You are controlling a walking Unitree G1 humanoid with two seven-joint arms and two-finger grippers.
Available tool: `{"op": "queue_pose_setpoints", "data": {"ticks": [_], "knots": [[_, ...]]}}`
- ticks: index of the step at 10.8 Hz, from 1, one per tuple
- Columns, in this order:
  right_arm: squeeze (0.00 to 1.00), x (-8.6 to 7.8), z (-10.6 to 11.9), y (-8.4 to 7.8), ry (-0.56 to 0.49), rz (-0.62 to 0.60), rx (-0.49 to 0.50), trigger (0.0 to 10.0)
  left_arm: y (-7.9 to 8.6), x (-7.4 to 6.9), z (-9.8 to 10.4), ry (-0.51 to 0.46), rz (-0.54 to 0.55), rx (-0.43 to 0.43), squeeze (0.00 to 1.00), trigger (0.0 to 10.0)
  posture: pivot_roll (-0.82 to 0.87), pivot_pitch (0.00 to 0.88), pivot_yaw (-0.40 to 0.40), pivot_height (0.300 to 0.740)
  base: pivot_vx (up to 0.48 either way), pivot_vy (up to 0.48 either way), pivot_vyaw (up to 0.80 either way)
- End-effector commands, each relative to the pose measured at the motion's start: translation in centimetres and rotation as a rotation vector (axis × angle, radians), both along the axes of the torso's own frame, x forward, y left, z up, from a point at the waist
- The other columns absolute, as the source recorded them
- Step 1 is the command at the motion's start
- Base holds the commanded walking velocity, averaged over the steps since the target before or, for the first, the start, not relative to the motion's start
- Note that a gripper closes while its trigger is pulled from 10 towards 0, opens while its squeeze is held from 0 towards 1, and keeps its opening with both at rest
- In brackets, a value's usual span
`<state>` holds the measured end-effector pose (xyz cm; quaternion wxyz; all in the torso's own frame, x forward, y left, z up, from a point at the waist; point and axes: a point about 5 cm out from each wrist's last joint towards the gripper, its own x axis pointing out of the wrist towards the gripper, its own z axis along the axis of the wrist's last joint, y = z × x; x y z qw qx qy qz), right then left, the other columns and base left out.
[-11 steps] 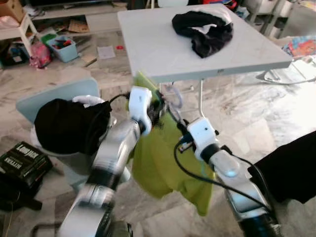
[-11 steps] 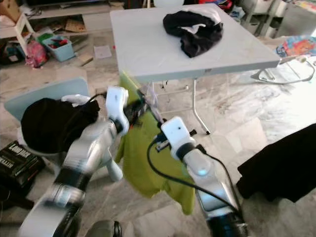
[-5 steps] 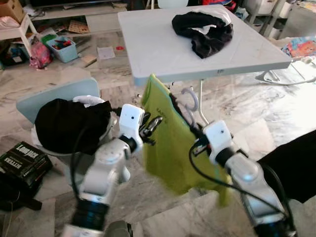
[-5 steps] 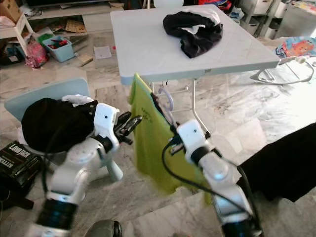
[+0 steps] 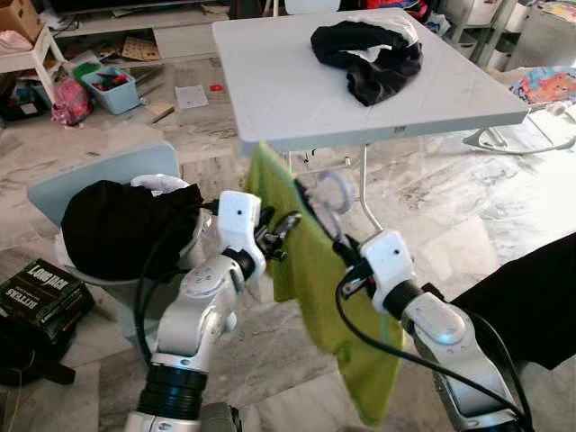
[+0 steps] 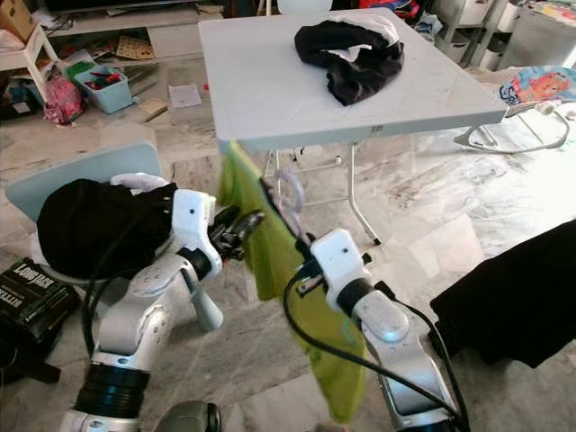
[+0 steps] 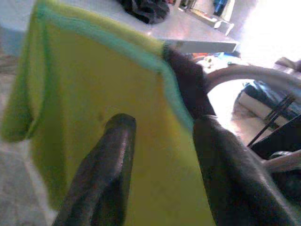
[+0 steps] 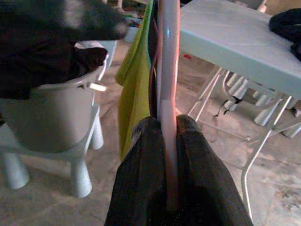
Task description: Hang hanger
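Lime-green fabric is what I see first: a lime-green T-shirt (image 5: 315,270) draped on a pale lilac plastic hanger (image 8: 167,70), held in the air in front of the white square worktop (image 5: 279,90). My right tool (image 8: 165,141) has its two black fingers pressed together on the hanger's stem, pinching it just below the hook (image 5: 336,191), which curls up at about 12 o'clock from that grip. The shirt hangs from there down toward 6 o'clock, over the marble floor (image 5: 468,198). My left tool (image 5: 286,227) sits at 9 o'clock of the hanger, fingers (image 7: 106,165) spread apart, close to the shirt's cloth but I cannot tell whether it touches. On the worktop, at 12 o'clock and well apart from the hanger, lies a crumpled black garment (image 5: 369,54). At 9 o'clock a pale blue plastic chair (image 5: 99,180) carries a heap of black cloth (image 5: 126,225).
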<state>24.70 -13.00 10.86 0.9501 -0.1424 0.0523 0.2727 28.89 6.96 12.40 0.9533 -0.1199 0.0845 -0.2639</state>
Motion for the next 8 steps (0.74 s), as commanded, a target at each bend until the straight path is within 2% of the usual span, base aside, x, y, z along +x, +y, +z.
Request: {"op": "queue_pose_setpoints", "data": {"ticks": [1,5,7,8], "knots": [[0.0,-0.1,1.4,0.6,-0.063,0.045,0.005,10.0,-0.3,0.1,0.7,-0.02,-0.018,-0.003,1.0,10.0,-0.1,0.0,-0.027,0.74,0.0,0.0,0.0],[0.0,0.6,1.8,1.2,-0.077,0.041,0.014,10.0,-0.9,-0.3,0.6,0.022,-0.045,-0.023,1.0,10.0,-0.09,0.0,-0.03,0.74,0.0,0.0,0.0],[0.0,0.3,2.2,1.9,-0.071,0.076,0.05,10.0,-0.8,0.2,0.4,0.027,-0.023,0.012,1.0,10.0,-0.1,0.0,-0.03,0.74,0.0,0.0,0.0],[0.0,-0.1,1.7,1.9,-0.05,0.102,0.041,10.0,-0.8,0.3,0.4,0.026,-0.019,0.007,0.0,10.0,-0.1,0.0,-0.03,0.74,0.0,0.0,0.0]]}}
